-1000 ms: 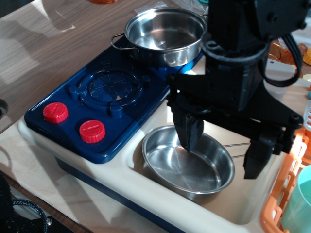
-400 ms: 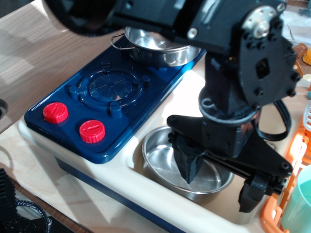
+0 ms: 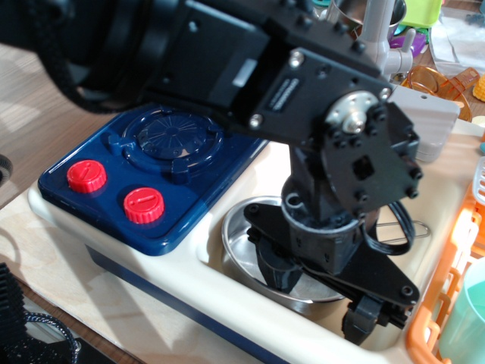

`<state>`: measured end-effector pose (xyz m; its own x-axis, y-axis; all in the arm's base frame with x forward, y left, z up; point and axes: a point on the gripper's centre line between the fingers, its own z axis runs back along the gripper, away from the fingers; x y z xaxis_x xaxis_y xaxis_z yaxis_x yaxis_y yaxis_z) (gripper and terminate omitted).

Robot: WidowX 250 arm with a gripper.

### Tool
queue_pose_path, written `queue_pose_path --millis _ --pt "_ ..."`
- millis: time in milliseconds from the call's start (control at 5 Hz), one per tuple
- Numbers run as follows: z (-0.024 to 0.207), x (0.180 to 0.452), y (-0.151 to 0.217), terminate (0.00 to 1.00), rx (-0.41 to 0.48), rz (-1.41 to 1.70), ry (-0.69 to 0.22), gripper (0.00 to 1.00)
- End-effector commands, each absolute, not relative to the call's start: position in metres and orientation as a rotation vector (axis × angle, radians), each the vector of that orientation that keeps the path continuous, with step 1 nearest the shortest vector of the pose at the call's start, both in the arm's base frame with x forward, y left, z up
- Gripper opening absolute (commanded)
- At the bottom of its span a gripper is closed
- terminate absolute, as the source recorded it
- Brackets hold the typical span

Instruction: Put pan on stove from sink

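Steel pan sits down in the cream sink, nothing lifted yet; gripper low over it, jaws spread across the near rim, gripping nothing; blue stove burner waits empty.

Pan mostly behind end effector.

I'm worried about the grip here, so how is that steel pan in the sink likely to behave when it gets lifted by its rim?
The pan looks thin, shiny steel, so it is probably stiff, light and rather slippery between the fingers. The hand straddles its right rim, so an off-centre hold may let it tilt. Being shallow and flat-bottomed, it should sit steady on the stove rather than roll.
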<state>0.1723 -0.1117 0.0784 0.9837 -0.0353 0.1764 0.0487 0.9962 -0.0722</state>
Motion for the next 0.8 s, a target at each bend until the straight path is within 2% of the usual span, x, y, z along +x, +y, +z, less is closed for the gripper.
queue_pose_path --millis 0,400,600 --pt "0.089 0.179 -0.113 0.00 -0.058 -0.041 -0.180 0.00" --pt "0.111 0.184 -0.122 0.00 0.028 -0.056 -0.127 0.00" --pt "0.125 0.185 -0.131 0.00 0.117 -0.068 -0.111 0.00"
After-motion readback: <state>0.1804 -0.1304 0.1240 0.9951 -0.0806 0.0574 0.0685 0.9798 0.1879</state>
